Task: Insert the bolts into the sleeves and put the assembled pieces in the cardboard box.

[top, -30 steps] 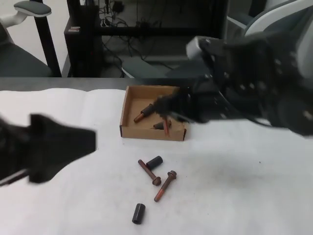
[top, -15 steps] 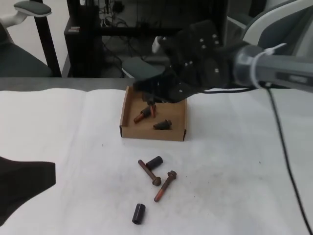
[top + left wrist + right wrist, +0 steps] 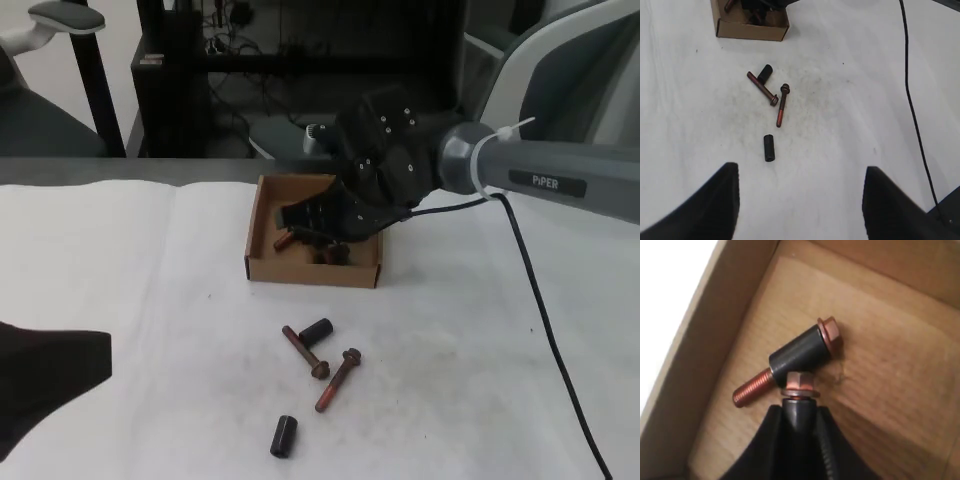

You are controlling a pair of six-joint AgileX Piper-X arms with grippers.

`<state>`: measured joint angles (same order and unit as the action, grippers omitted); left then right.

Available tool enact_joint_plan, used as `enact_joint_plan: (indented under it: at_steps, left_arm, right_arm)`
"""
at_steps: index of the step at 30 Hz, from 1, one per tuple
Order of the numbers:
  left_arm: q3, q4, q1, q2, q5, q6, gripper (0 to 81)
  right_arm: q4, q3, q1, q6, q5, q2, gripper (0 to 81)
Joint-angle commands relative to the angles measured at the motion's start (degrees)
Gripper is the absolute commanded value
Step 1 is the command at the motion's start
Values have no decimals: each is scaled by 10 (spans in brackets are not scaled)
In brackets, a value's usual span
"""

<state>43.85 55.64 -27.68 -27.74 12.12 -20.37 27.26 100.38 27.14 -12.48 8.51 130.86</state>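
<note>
The assembled piece [image 3: 800, 385], a copper bolt seated in a black sleeve, is clamped between the two dark fingers [image 3: 771, 440] of the right gripper [image 3: 800, 412]. Its hex head points out past the tips. The right wrist view shows this grip close up. It also shows a second assembled piece [image 3: 800, 352] lying flat on the floor of the cardboard box [image 3: 700, 365], with its flanged head at one end and bare thread sticking out of the other. The held bolt's head is right against the lying piece's sleeve; whether the two touch cannot be told.

The high view places the scene. The right arm comes in from the right side, and its gripper is down inside the box, which stands toward the far middle of the white bench cover [image 3: 450, 400]. The dark gripper body hides the held piece there.

Nearer the camera, two loose bolts [image 3: 305, 352] lie close together in a V. One loose sleeve [image 3: 317, 330] lies just beside them on the box side, and another sleeve [image 3: 284, 436] lies apart, nearer still.

The left wrist view takes in that same scatter from above, along with a black cable [image 3: 912, 100] trailing across the cover. The left gripper [image 3: 801, 170] hangs over the near part of the bench, jaws spread wide and holding nothing.
</note>
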Motion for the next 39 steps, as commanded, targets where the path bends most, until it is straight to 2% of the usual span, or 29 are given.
enact_joint_plan:
  at_steps: [1,3,4,5,9,13,20,25,30,35,39]
  left_arm:
    - [4,-2,-3,5,-6,3,700]
    - [4,-2,-3,5,-6,3,700]
    - [4,-2,-3,5,-6,3,700]
    - [4,-2,-3,5,-6,3,700]
    - [4,-2,-3,5,-6,3,700]
    - [4,-2,-3,5,-6,3,700]
    - [4,-2,-3,5,-6,3,700]
    - [4,-2,-3,5,-6,3,700]
    - [4,-2,-3,5,-2,20,700]
    - [4,-11,-3,5,-2,55,700]
    - [-1,-33,-3,5,-2,77,700]
  right_arm:
    - [3,13,-3,9,0,-1,351]
    - [6,20,-4,9,0,-4,622]
    - [12,25,-4,9,0,-4,700]
    - [18,29,-4,9,0,-5,700]
    - [64,44,-4,9,8,-14,539]
    - [98,44,-3,13,32,-41,535]
    - [169,14,14,78,29,-132,535]
    - [131,-79,31,76,18,-244,535]
    - [100,-221,54,71,-1,-392,535]
    - [57,-370,78,19,-15,-561,535]
    - [15,-493,104,-33,-55,-704,535]
